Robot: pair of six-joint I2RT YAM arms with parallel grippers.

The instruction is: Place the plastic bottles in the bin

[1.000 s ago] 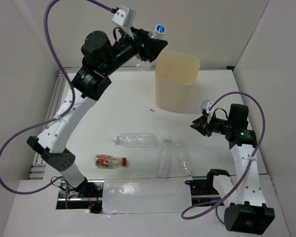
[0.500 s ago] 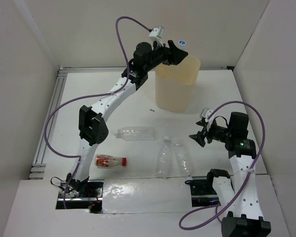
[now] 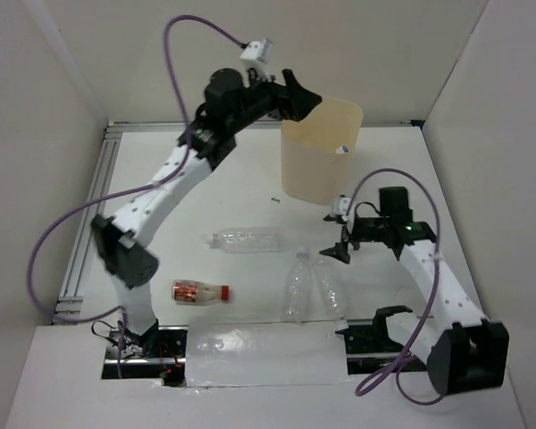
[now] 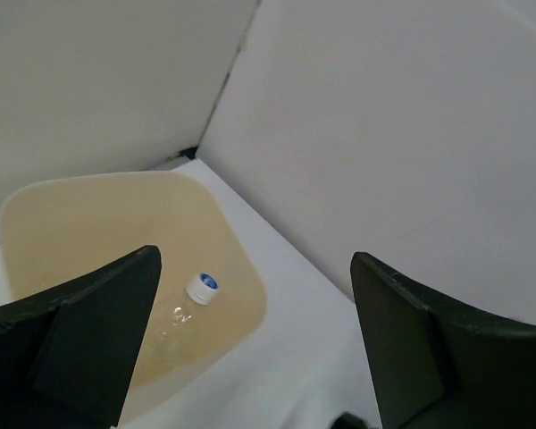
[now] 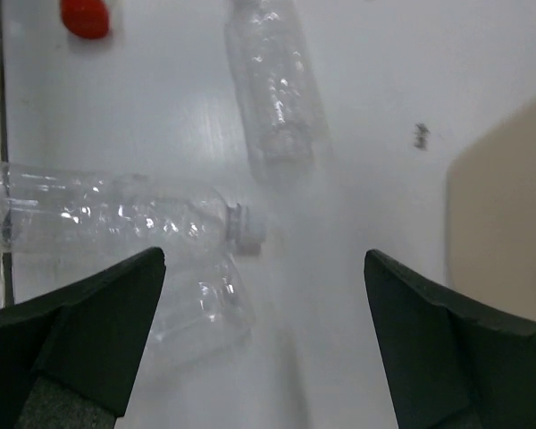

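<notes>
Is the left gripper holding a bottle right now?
No, the left gripper is open and empty above the bin; a bottle lies inside it.

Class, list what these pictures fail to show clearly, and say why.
Top view: the tall beige plastic bin hides its floor behind its own wall; only a white cap shows.
Right wrist view: blur smears the clear crinkled plastic bottles; the top edge cuts off the red cap.
Left wrist view: the bottle under that cap is too faint to trace.

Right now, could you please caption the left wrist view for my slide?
Open left gripper looks down into the bin, where a blue-capped bottle lies.
</notes>
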